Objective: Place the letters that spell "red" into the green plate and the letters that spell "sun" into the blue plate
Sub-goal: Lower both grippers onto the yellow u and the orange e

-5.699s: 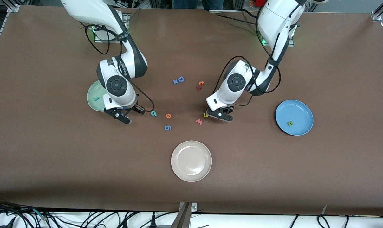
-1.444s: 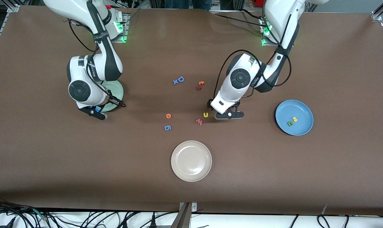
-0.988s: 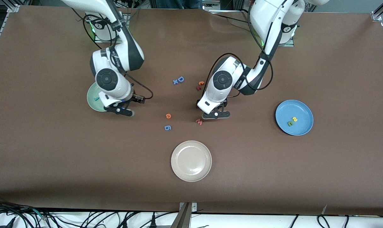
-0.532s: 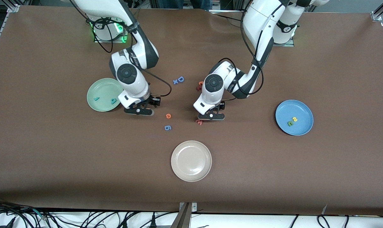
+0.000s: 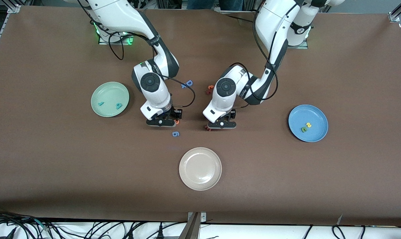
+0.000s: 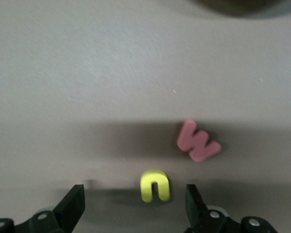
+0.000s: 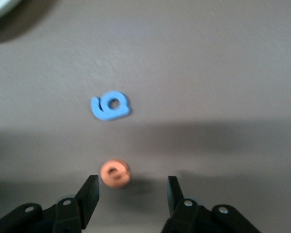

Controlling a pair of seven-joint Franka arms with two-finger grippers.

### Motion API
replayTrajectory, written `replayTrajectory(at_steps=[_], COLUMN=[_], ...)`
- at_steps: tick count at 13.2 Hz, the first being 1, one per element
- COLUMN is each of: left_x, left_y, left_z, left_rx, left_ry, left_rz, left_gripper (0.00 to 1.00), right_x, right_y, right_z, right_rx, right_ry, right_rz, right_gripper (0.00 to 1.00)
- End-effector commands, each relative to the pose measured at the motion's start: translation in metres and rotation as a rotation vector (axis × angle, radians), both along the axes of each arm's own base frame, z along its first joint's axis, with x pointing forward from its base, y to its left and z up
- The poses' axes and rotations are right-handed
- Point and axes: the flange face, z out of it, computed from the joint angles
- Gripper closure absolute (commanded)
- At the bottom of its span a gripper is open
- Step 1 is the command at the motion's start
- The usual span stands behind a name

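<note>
Letters "r" (image 5: 101, 103) and "d" (image 5: 119, 105) now lay in the green plate (image 5: 97, 91). The right gripper (image 7: 131, 191), open and empty, had moved over the orange "e" (image 7: 116, 173). The left gripper (image 6: 136, 201), wide open, had come around the yellow "u" (image 6: 155, 186). "s" (image 5: 308, 124) and "n" (image 5: 303, 129) lay in the blue plate (image 5: 315, 113).

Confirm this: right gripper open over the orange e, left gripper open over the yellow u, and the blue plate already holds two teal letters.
Wrong on the colours. The front view shows the blue plate holding a yellow s and an olive-green n. The rest holds: right gripper open over the orange e, left gripper open over the yellow u.
</note>
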Motion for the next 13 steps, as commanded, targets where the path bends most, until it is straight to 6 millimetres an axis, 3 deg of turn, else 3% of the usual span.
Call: replayTrajectory(at_steps=[1, 5, 8, 10, 11, 12, 13], left_x=[0.004, 0.001, -0.004, -0.006, -0.005, -0.005, -0.005], left_y=[-0.006, -0.007, -0.010, -0.012, -0.013, -0.013, -0.013], left_z=[-0.006, -0.012, -0.020, -0.024, -0.023, -0.022, -0.022], left_rx=[0.012, 0.018, 0.026, 0.028, 0.021, 0.017, 0.017], left_ry=[-0.035, -0.030, -0.021, -0.020, -0.029, -0.035, -0.035], left_rz=[-0.015, -0.033, -0.044, -0.051, -0.051, -0.052, -0.052], left_gripper=[0.08, 0.08, 0.09, 0.22, 0.34, 0.47, 0.58], right_x=[0.007, 0.001, -0.002, -0.005, -0.006, -0.005, -0.004], right_y=[0.020, 0.028, 0.031, 0.030, 0.030, 0.029, 0.027], right_z=[-0.011, -0.025, -0.028, -0.031, -0.032, -0.032, -0.032], right_rx=[0.011, 0.009, 0.008, 0.000, -0.004, -0.005, -0.005], right_ry=[-0.011, -0.020, -0.025, -0.016, -0.013, -0.013, -0.014], right_rz=[-0.002, 0.015, 0.027, 0.034, 0.036, 0.035, 0.032], right_gripper=[0.35, 0.35, 0.42, 0.48, 0.55, 0.73, 0.82])
